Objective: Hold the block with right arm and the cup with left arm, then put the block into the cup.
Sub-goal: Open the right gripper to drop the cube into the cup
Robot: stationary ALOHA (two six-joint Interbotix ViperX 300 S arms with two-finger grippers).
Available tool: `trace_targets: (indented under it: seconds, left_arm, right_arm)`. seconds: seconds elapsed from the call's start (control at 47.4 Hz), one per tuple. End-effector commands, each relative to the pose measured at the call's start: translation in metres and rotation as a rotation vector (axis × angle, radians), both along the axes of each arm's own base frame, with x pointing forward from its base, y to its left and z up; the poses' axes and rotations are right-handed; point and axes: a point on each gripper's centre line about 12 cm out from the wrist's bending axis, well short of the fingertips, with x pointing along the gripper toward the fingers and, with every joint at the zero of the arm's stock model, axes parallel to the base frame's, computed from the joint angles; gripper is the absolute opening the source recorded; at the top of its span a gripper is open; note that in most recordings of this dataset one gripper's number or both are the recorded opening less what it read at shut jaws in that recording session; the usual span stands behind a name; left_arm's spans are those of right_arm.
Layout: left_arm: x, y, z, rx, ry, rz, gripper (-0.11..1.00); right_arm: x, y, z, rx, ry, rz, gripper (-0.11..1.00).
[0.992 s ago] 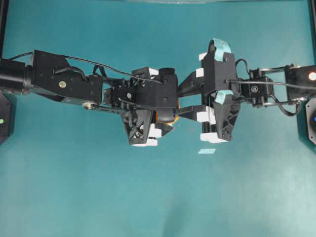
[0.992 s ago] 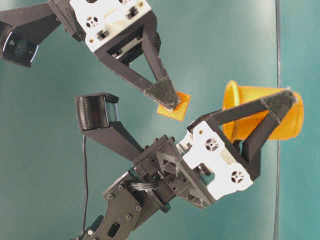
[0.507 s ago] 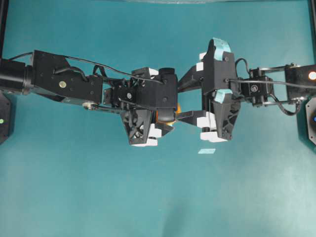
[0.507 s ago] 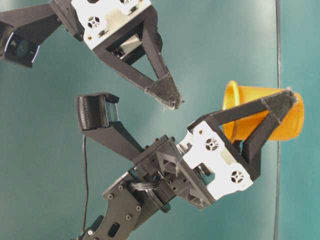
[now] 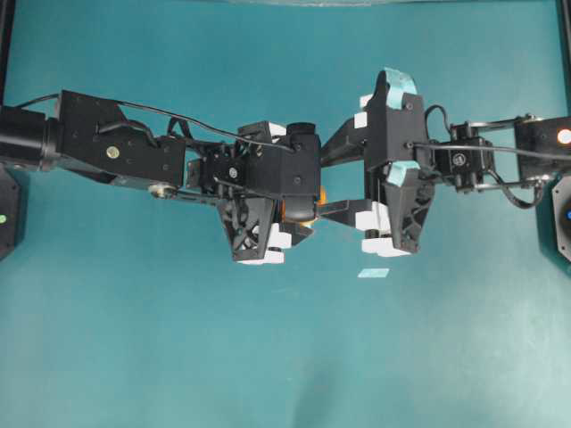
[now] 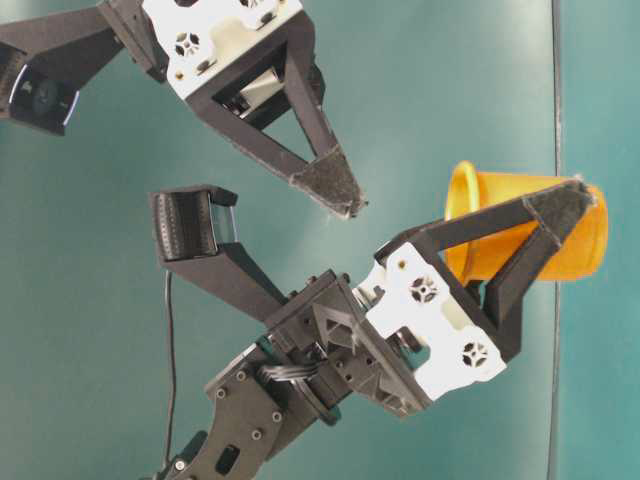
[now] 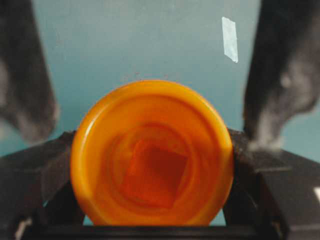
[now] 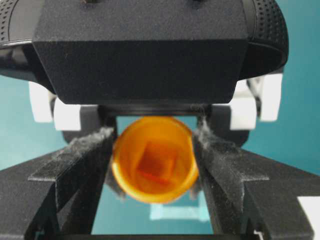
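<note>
Left wrist view: block [image 7: 155,172] lies inside cup [image 7: 152,152], held upright in my left hand [image 6: 505,225]. My right hand [image 8: 152,150], spread wide and empty, is above the mouth. Risk: cup tips mouth-down or the grip slackens; block slides out onto table [image 5: 268,357].

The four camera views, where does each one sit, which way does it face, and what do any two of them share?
Overhead: above the table, facing down; both arms, the left gripper meeting the right gripper.
Table-level: low, side-on, rolled sideways; both grippers, the cup clamped.
Left wrist: along its own fingers into the cup's mouth, the block inside.
Right wrist: between its open fingers, facing the cup.
Shared: both wrist views show the block in the cup.
</note>
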Motion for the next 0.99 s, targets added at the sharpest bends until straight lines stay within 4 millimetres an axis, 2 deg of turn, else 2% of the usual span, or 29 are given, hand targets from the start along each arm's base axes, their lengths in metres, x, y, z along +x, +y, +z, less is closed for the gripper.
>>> trace_targets:
  seconds: [0.0, 0.971]
  left_arm:
    - [0.0043, -0.0006, 0.0180, 0.005, -0.051, -0.005, 0.68]
    - [0.0053, -0.0007, 0.0191, 0.006, -0.063, -0.006, 0.68]
  right_arm:
    - [0.0007, -0.0005, 0.0166, 0.002, -0.044, -0.002, 0.64]
    - [0.0010, -0.0006, 0.0160, 0.001, -0.043, -0.002, 0.64]
